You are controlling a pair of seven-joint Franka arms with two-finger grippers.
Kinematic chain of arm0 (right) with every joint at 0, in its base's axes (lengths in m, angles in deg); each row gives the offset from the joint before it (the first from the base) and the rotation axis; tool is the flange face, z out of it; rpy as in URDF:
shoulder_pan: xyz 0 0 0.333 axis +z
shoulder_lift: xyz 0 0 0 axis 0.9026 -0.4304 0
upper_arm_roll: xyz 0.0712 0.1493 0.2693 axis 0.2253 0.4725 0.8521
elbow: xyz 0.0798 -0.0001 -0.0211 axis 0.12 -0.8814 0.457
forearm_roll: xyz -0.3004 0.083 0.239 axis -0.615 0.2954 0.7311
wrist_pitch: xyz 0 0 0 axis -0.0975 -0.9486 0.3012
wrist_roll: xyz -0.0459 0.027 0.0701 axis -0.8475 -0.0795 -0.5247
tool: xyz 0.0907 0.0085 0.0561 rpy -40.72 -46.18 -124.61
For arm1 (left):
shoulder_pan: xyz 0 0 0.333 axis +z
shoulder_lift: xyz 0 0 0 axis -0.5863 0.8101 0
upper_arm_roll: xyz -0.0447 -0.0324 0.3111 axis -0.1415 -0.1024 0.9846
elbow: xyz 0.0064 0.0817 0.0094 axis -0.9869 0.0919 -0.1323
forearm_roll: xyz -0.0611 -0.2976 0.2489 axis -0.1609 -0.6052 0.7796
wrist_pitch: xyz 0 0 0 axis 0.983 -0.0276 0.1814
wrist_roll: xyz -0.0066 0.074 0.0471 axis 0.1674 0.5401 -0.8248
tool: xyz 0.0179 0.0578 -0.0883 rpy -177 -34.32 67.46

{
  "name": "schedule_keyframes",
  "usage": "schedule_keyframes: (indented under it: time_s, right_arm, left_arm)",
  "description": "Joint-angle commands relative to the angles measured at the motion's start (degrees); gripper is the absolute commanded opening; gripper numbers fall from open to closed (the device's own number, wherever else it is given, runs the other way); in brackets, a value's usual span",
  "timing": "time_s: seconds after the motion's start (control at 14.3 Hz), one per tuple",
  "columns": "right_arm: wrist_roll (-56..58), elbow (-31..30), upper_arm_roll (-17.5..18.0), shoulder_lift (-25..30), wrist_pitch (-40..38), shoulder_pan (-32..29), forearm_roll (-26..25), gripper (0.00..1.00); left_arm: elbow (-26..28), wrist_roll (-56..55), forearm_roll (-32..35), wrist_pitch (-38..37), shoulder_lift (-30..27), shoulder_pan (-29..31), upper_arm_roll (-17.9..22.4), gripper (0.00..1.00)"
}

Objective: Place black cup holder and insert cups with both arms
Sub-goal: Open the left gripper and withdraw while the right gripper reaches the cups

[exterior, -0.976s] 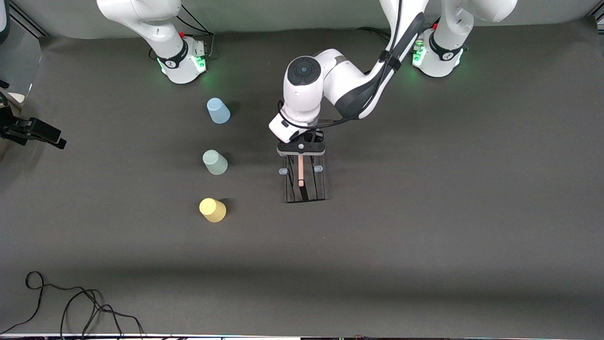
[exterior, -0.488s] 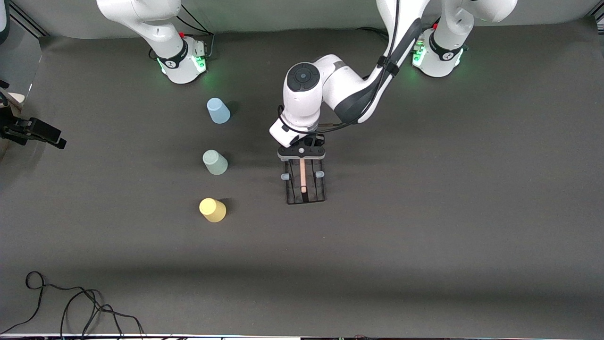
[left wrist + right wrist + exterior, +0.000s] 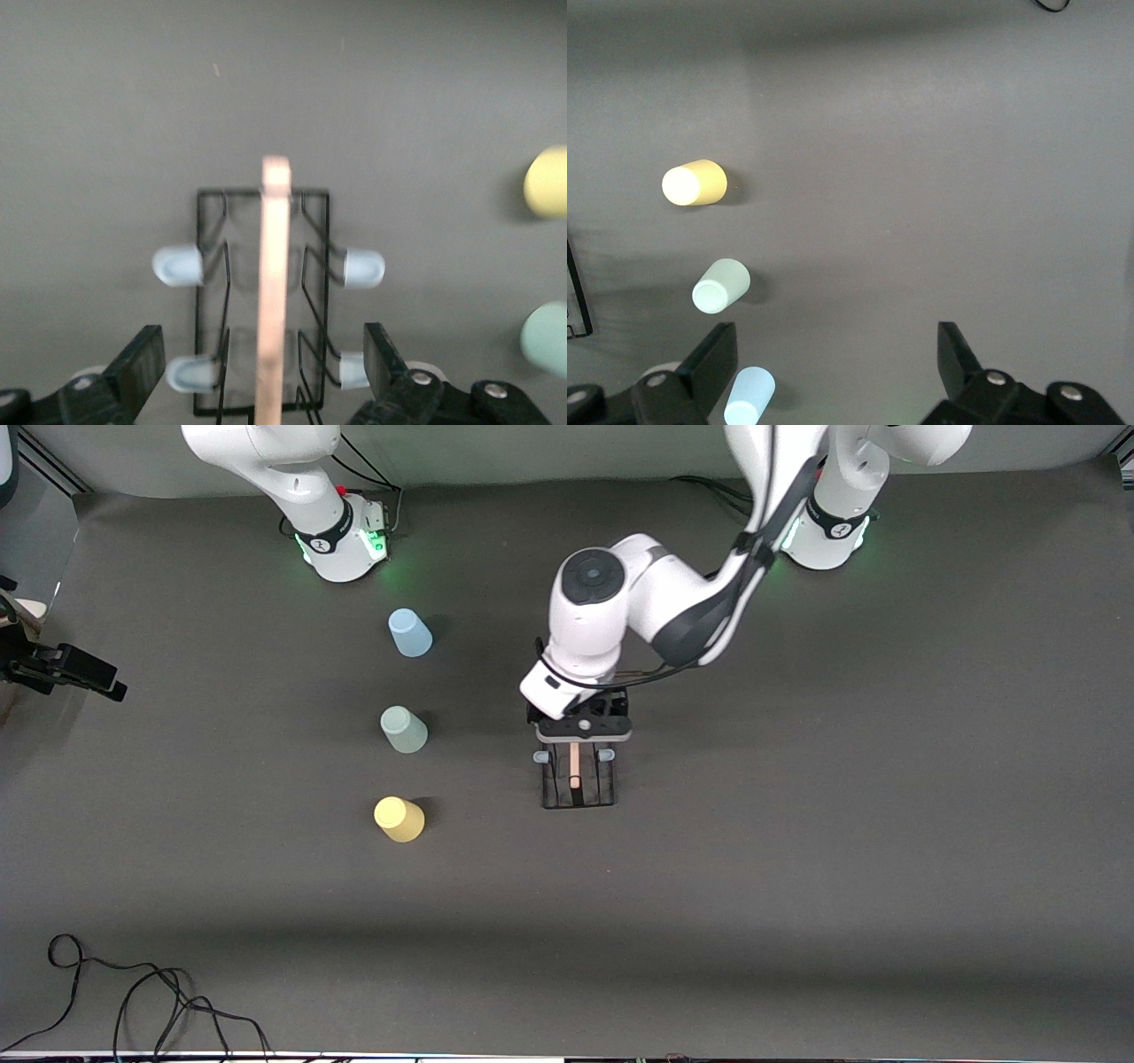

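The black cup holder point(image 3: 578, 779) stands on the table's middle, its wooden handle point(image 3: 275, 266) and pale pegs point(image 3: 177, 266) showing in the left wrist view. My left gripper point(image 3: 583, 733) hangs over the holder's end toward the robots; its fingers point(image 3: 146, 354) are open and stand apart from the rack on either side, touching nothing. The blue cup point(image 3: 409, 632), green cup point(image 3: 404, 729) and yellow cup point(image 3: 399, 818) stand in a row toward the right arm's end. My right gripper point(image 3: 837, 341) is open and empty, high over the table by the blue cup point(image 3: 749, 396).
A black cable point(image 3: 133, 1001) lies at the table's near edge at the right arm's end. My right gripper point(image 3: 66, 673) juts in at that end's edge. The dark mat point(image 3: 797, 824) covers the table.
My left gripper has shifted toward the front camera and covers more of the holder. The holder's handle, tilted a second ago, now looks straight. The cups have not moved.
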Motion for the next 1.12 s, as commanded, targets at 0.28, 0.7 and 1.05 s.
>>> schedule_keyframes:
  time_s: [0.28,0.7,1.05]
  right_arm:
    - [-1.3,0.1,0.1,1.0,-2.2,0.2,6.0,1.0]
    - [-16.2,-4.2,0.6,1.4,-0.3,7.2,6.6,1.0]
    - [-20.0,-13.4,0.6,3.3,7.8,11.5,6.5,1.0]
  left_arm:
    - [-0.4,10.9,0.0,-12.6,-10.7,10.9,-0.3,1.0]
    - [-0.4,24.1,-0.1,-19.9,-15.9,23.6,-0.1,1.0]
    - [0.6,36.8,-0.1,-26.0,-19.7,35.2,0.0,1.0]
